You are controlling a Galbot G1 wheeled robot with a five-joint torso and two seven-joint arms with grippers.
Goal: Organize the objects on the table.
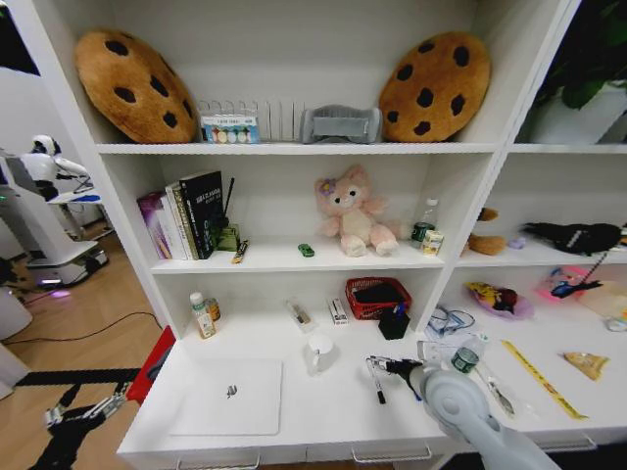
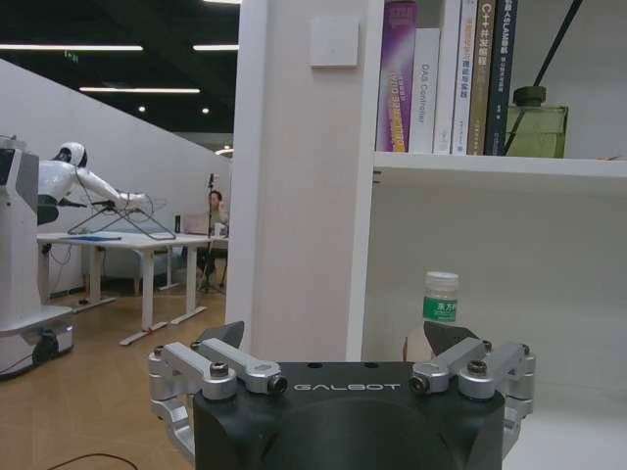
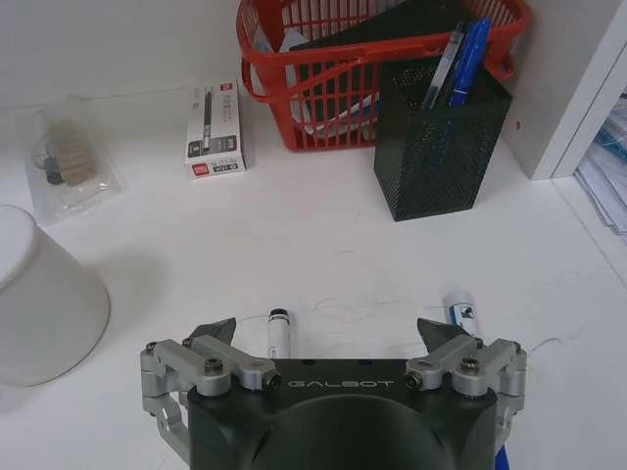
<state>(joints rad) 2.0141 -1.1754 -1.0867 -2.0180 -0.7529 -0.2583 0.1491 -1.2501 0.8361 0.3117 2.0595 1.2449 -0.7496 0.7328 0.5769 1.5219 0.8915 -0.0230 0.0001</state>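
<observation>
Right, my right gripper (image 3: pixel 328 338) hovers jaws open over the black marker (image 3: pixel 279 335) on the desk (image 3: pixel 323 255); light, stiff, slick, I'd pinch mid-barrel; left gripper (image 2: pixel 338 352) open, idle.

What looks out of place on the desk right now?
Two pens lie loose on the table: a black marker and a blue pen, both beneath the open right end effector, though the mesh pen holder stands just beyond. Nothing is spilled or damaged.
</observation>
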